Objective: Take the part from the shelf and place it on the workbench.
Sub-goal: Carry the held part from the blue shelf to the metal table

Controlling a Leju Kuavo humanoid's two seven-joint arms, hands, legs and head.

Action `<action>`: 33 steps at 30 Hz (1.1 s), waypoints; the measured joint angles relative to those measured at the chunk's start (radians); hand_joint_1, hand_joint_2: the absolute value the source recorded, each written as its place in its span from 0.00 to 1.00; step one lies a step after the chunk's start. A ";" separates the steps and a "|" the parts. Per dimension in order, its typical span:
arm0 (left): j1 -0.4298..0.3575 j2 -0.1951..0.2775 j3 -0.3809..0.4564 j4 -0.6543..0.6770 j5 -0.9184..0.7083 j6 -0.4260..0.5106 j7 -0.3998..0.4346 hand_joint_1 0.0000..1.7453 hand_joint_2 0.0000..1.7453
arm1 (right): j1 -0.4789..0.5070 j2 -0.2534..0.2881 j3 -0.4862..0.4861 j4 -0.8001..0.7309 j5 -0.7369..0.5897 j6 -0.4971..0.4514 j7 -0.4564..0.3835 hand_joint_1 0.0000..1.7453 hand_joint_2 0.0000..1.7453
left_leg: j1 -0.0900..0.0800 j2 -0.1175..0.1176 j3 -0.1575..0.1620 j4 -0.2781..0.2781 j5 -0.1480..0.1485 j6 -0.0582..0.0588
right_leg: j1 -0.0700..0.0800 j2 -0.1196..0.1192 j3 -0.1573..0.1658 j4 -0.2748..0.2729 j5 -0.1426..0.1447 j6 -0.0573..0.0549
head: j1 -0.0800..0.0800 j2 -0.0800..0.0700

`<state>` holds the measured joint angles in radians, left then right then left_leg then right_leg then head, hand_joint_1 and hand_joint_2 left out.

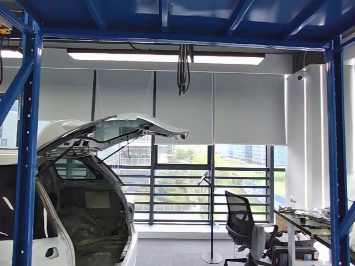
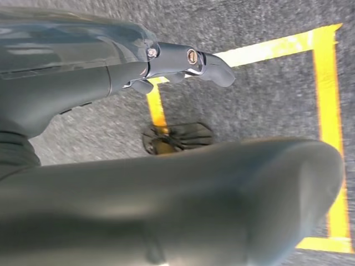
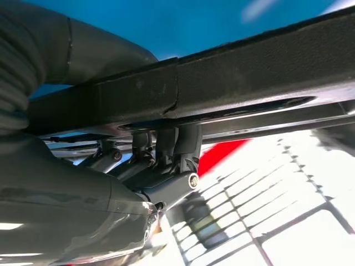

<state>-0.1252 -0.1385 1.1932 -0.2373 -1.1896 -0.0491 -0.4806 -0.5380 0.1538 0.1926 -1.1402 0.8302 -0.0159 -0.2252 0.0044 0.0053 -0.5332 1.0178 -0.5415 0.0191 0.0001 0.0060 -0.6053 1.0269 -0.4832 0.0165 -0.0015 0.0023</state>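
Note:
The part is a long black bar (image 3: pixel 251 66) running across the right wrist view, under a blue shelf surface (image 3: pixel 176 22). My right hand (image 3: pixel 167 160) grips it from below, its dark fingers (image 3: pixel 184 144) hooked up around the bar. In the left wrist view my left hand (image 2: pixel 167 61) hangs over grey floor with a finger stretched out and nothing in it.
Blue shelf posts (image 1: pixel 25 166) (image 1: pixel 336 166) frame the head view. Beyond them stand a white car body (image 1: pixel 84 183) with its tailgate raised, an office chair (image 1: pixel 241 221) and a cluttered desk (image 1: pixel 309 224). Yellow floor tape (image 2: pixel 326 111) and a dark round disc (image 2: pixel 178 137) lie below my left hand. A bright window with dark frames shows beyond the bar.

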 joint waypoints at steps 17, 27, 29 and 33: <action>0.001 0.004 0.041 0.000 0.054 -0.004 -0.138 0.00 1.00 | 0.238 -0.056 0.114 -0.595 -1.011 0.481 -0.200 1.00 1.00 | -0.001 0.001 -0.001 0.000 -0.002 -0.001 | -0.001 0.001 -0.001 -0.001 0.000 0.000 | 0.000 0.000; 0.020 0.008 0.039 0.000 0.050 -0.009 -0.119 0.00 1.00 | 0.246 -0.076 0.300 -0.672 -1.140 0.545 -0.164 1.00 1.00 | 0.000 0.001 0.000 0.000 -0.001 -0.001 | 0.000 0.001 0.000 0.000 0.000 0.000 | 0.000 0.000; 0.020 0.008 0.039 0.000 0.050 -0.007 -0.118 0.00 1.00 | 0.246 -0.077 0.308 -0.673 -1.151 0.548 -0.164 1.00 1.00 | 0.000 0.001 0.000 0.000 -0.001 -0.001 | 0.000 0.001 0.000 0.000 0.000 0.000 | 0.000 0.000; 0.020 0.009 0.037 0.000 0.041 -0.005 -0.112 0.00 1.00 | 0.246 -0.077 0.331 -0.673 -1.186 0.559 -0.162 1.00 1.00 | -0.001 0.001 -0.001 0.002 -0.002 0.000 | -0.002 0.000 0.000 -0.002 0.000 0.001 | 0.000 0.000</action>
<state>-0.1048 -0.1292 1.2301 -0.2373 -1.1488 -0.0538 -0.5931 -0.2924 0.0765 0.5235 -1.8128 -0.3560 0.5430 -0.3874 0.0030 0.0061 -0.5341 1.0194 -0.5435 0.0189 -0.0018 0.0064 -0.6049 1.0251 -0.4831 0.0172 -0.0015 0.0023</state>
